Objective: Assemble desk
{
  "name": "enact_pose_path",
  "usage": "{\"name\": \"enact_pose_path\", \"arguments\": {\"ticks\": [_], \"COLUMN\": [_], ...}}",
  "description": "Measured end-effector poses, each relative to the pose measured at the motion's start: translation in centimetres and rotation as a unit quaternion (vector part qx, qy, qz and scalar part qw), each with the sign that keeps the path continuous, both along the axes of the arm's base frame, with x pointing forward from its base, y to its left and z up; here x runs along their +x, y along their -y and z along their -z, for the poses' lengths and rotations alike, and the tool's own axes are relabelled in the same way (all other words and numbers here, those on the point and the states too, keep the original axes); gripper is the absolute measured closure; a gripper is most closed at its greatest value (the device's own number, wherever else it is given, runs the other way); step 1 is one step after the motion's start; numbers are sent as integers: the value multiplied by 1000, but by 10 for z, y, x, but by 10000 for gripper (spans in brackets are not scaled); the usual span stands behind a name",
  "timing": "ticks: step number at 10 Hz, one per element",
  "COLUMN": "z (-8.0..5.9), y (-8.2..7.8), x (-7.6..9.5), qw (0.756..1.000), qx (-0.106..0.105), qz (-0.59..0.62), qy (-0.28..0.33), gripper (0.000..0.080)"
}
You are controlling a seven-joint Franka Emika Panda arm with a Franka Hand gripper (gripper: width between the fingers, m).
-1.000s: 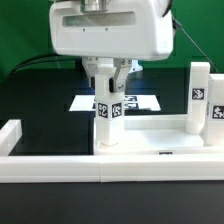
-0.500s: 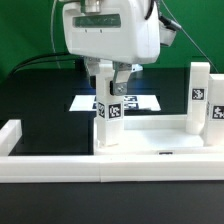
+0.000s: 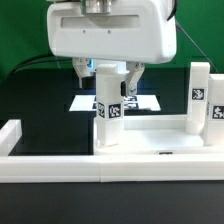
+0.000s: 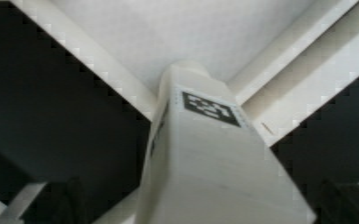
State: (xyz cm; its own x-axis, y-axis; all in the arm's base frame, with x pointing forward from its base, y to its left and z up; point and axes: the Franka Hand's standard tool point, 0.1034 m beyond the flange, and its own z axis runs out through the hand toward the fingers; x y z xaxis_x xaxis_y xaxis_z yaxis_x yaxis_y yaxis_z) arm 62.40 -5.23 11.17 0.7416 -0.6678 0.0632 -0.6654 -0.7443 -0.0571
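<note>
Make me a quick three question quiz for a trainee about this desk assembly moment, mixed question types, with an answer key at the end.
1. True or false: the gripper is directly above the upright leg that stands at the corner of the tabletop panel.
2. Multiple choice: in the exterior view, where does the second upright leg stand? A) at the exterior view's left. B) at the exterior view's right. C) lying flat in front of the border wall.
3. Fill in: in the wrist view, the leg shows a black-and-white ____ on its face.

Key: 1 true. 2 B. 3 tag.
</note>
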Motion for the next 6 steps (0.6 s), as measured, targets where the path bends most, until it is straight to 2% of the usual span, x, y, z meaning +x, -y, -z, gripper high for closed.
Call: {"name": "enact_pose_path", "arguments": {"ticks": [3,6], "z": [0,1], "y": [-1,-4], "x": [0,0], "qw": [995,976], "qx": [-8,-17], "qz": [-102,-217], "qy": [0,0], "gripper": [151,151]}}
